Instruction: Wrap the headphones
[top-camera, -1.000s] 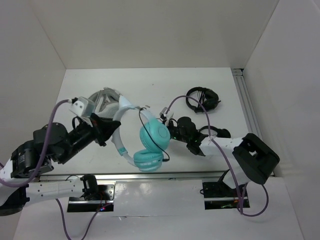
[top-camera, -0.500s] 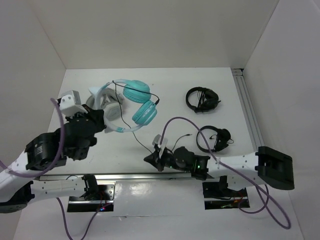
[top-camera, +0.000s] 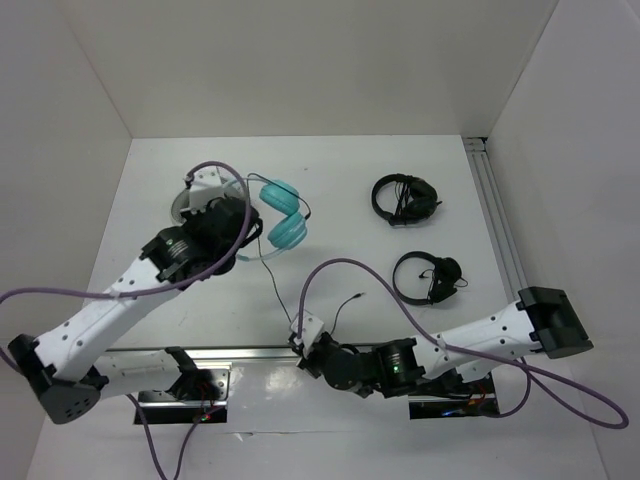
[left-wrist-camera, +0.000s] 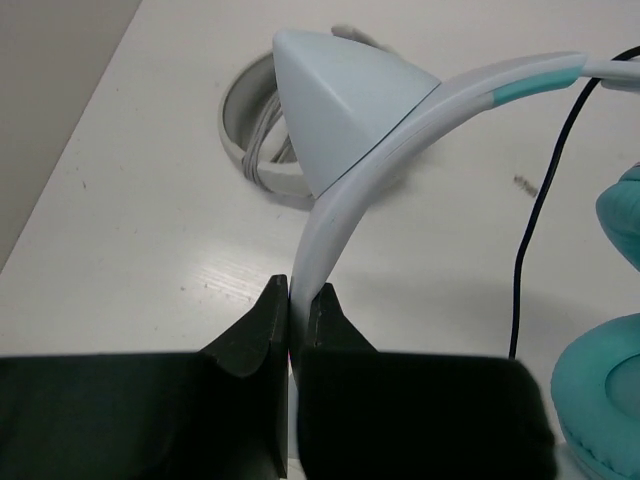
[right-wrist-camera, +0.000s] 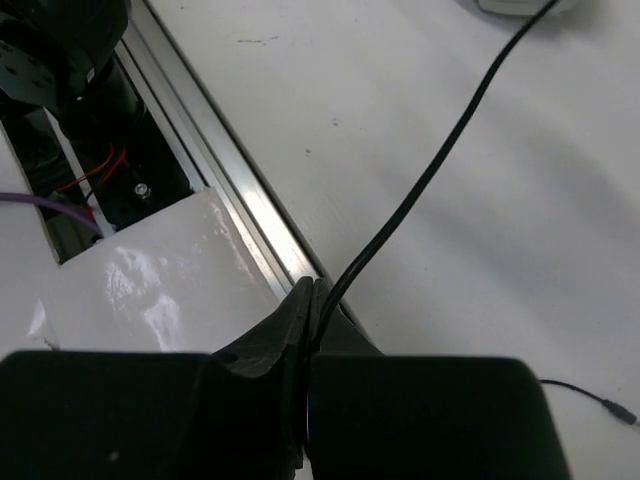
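White table (top-camera: 340, 170) between plain white walls (top-camera: 300, 60), metal rail (top-camera: 496, 215) along its right edge.

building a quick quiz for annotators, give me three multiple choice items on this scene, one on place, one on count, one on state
1. In the top view, the teal headphones are
A. left of the black headphones
B. between them
C. right of them

2. How many black headphones lie on the table?
A. one
B. two
C. three

3. The right gripper is
A. open over the table
B. shut on an ear cup
C. shut on the black cable

Key:
1 A, the teal pair sits left of both black sets.
2 B, two sets lie at the right.
3 C, the right wrist view shows the cable pinched between its fingers.
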